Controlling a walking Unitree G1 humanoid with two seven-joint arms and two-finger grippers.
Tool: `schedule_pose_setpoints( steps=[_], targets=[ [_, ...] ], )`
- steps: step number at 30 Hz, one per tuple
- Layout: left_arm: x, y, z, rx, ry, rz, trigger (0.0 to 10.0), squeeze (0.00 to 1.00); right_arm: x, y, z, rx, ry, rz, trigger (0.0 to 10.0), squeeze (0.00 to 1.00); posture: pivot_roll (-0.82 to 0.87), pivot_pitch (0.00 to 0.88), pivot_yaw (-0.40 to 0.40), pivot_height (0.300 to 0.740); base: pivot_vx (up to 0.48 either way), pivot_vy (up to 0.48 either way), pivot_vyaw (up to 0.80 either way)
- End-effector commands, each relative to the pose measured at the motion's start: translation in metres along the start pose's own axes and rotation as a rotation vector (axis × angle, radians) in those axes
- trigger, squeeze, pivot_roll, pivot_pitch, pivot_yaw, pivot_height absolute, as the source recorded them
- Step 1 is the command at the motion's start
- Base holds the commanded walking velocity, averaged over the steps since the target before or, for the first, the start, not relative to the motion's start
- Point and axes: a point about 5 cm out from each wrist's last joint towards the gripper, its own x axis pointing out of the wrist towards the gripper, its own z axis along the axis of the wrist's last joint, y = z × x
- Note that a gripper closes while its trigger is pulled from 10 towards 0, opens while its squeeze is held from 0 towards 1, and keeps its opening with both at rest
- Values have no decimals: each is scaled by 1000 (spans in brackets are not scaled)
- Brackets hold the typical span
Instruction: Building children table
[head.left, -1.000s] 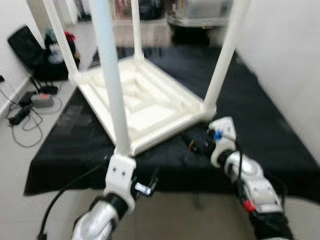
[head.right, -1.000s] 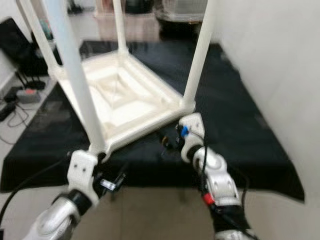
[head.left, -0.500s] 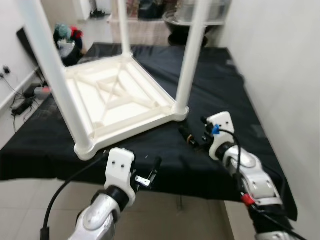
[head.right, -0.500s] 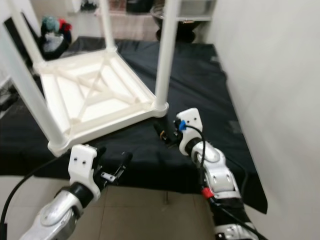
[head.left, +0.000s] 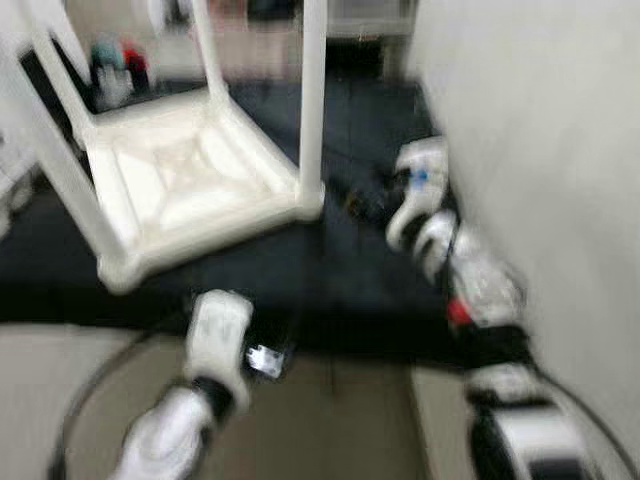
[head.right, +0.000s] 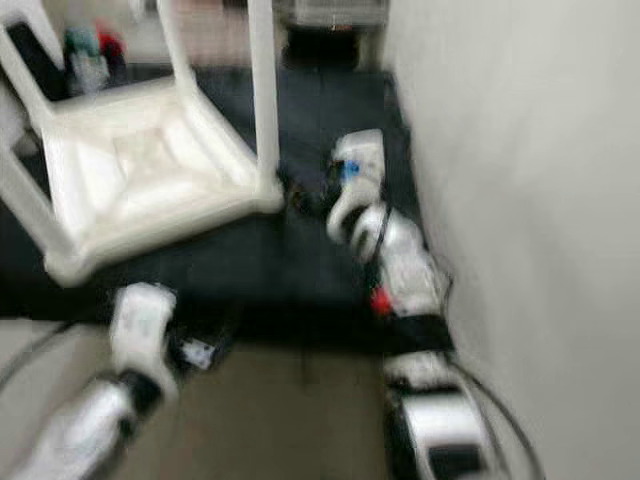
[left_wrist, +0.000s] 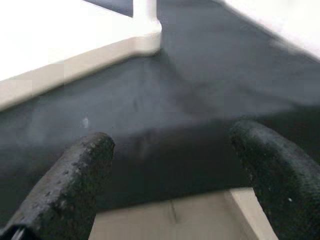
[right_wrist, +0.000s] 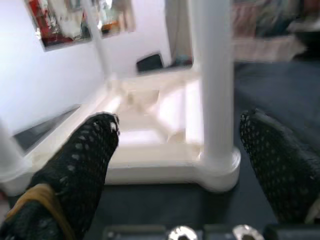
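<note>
Camera has swung; head views now blur, upturned white table sits further left.
Left end effector open in front of black mat's near edge; right end effector open, facing table leg.

White children's table lies upside down, legs up, on black cloth.

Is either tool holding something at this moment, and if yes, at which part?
Nothing is held. The left tool is open in front of the black mat's near edge. The right tool is open, facing a leg of the upturned white table.
</note>
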Motion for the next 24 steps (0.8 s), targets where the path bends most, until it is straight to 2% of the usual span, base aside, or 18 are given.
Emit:
schedule_pose_setpoints(
  steps=[1, 11, 12, 14, 15, 17, 18, 21, 24],
  targets=[
    [-2, 1, 2, 16, -5, 9, 10000, 0, -1, -1, -7, 17, 29, -11, 10000, 0, 11, 124, -60, 740, 0, 480, 0],
    [-1, 1, 1, 18, -4, 8, 10000, 0, -13, -5, -23, 44, 59, -35, 10000, 0, 8, 118, -60, 740, 0, 480, 0],
    [-1, 2, 2, 21, -7, 20, 10000, 0, -23, -8, -31, 46, 77, -57, 10000, 0, 8, 117, -61, 740, 0, 480, 0],
    [0, 3, 3, 18, -15, 28, 10000, 0, -27, -9, -34, 43, 86, -72, 10000, 0, 6, 116, -61, 740, 0, 480, 0],
    [0, 4, 4, 23, -21, 32, 10000, 0, -36, -14, -40, 40, 101, -118, 10000, 0, 3, 114, -60, 740, 0, 0, 0],
    [1, 5, 5, 31, -21, 29, 10000, 0, -40, -17, -43, 40, 107, -141, 10000, 0, 3, 114, -60, 740, 0, 0, 0],
    [2, 4, 6, 40, -25, 22, 10000, 0, -50, -21, -48, 45, 125, -185, 10000, 0, -3, 113, -58, 740, 0, 0, 0],
    [4, 5, 6, 41, -28, 13, 10000, 0, -62, -22, -54, 58, 144, -216, 10000, 0, -9, 111, -57, 740, 0, 0, 0],
    [4, 6, 6, 35, -29, 13, 10000, 0, -65, -21, -57, 74, 158, -216, 10000, 0, -16, 110, -53, 740, 0, 0, 0]
  ],
)
